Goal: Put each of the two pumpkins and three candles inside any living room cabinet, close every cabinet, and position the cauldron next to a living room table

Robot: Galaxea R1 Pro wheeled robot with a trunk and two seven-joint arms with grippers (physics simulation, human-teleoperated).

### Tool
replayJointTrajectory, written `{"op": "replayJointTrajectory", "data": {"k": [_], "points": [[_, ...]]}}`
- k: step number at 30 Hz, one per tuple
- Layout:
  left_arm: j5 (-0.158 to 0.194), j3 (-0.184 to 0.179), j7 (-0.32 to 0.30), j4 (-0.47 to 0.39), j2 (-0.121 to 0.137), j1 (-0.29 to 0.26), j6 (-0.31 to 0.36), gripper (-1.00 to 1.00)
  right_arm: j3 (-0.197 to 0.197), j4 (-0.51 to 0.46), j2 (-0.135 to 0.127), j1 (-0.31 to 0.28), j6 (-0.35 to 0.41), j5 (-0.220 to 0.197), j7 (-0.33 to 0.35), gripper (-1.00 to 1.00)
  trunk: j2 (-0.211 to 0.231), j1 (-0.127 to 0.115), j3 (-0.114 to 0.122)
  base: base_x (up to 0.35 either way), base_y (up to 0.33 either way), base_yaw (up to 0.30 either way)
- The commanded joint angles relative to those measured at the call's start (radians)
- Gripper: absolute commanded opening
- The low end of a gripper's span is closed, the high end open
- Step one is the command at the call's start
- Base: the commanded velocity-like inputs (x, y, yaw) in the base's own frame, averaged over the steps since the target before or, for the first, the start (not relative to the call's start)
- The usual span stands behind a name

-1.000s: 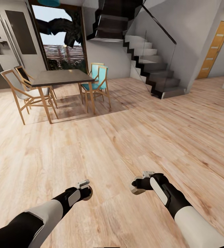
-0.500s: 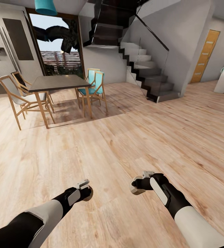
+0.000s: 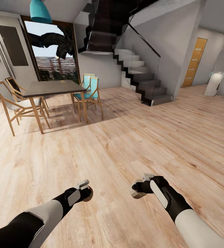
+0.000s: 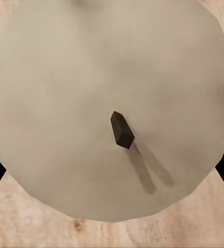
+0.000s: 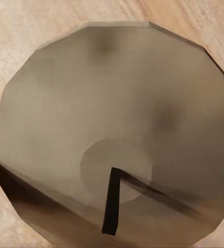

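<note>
Head view has the left gripper at seven o'clock and the right gripper at five o'clock, each clenched around a candle above the wood floor.

Open floor; dining table far left.

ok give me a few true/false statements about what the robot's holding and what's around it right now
1. Each gripper is shut on a candle. True: the left gripper holds a pale candle with a dark wick, and the right gripper holds a tan candle.
2. The dining table stands ahead to the left with wooden chairs. True.
3. A pumpkin lies on the floor between the arms. False: bare wood floor lies there.
4. The staircase is left of the dining table. False: it rises to its right.
5. An orange door shows at far right. True.
</note>
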Motion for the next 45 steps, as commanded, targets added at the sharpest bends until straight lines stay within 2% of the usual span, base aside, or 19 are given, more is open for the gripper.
{"op": "replayJointTrajectory", "data": {"k": [1, 5, 10, 14, 26, 29, 45], "points": [[0.010, -0.009, 0.006, -0.001, 0.000, 0.000, 0.005, -1.00, 0.006, -0.001, -0.001, 0.000, 0.002, -0.010, -0.011, -1.00, 0.000, -0.001, 0.001, 0.000, 0.000, -0.009], [0.010, -0.009, 0.006, -0.001, 0.000, 0.000, 0.005, -1.00, 0.011, 0.000, -0.001, 0.000, 0.002, -0.009, -0.012, -1.00, 0.001, -0.002, 0.010, 0.000, 0.000, -0.003], [0.008, -0.009, 0.006, -0.001, -0.001, 0.000, 0.005, -1.00, 0.060, 0.025, -0.001, 0.000, -0.006, -0.009, -0.013, -1.00, 0.002, -0.005, 0.021, 0.000, 0.000, 0.000], [0.008, -0.009, 0.006, -0.001, 0.000, 0.000, 0.004, -1.00, 0.073, 0.030, -0.001, 0.000, -0.006, -0.009, -0.013, -1.00, 0.003, -0.006, 0.030, 0.000, 0.000, 0.000], [0.008, -0.009, 0.007, -0.001, 0.000, 0.000, 0.003, -1.00, 0.078, 0.034, -0.001, 0.000, -0.007, -0.009, -0.013, -1.00, 0.006, -0.012, 0.057, 0.000, 0.000, 0.000], [0.008, -0.009, 0.007, -0.001, 0.000, 0.000, 0.003, -1.00, 0.078, 0.034, -0.001, 0.000, -0.007, -0.010, -0.011, -1.00, 0.006, -0.012, 0.053, 0.000, 0.000, 0.000], [0.006, -0.009, 0.007, -0.001, 0.000, 0.000, 0.005, -1.00, 0.078, 0.036, -0.001, 0.000, -0.007, -0.010, -0.008, -1.00, 0.009, -0.019, 0.092, 0.000, 0.000, 0.000]]}}
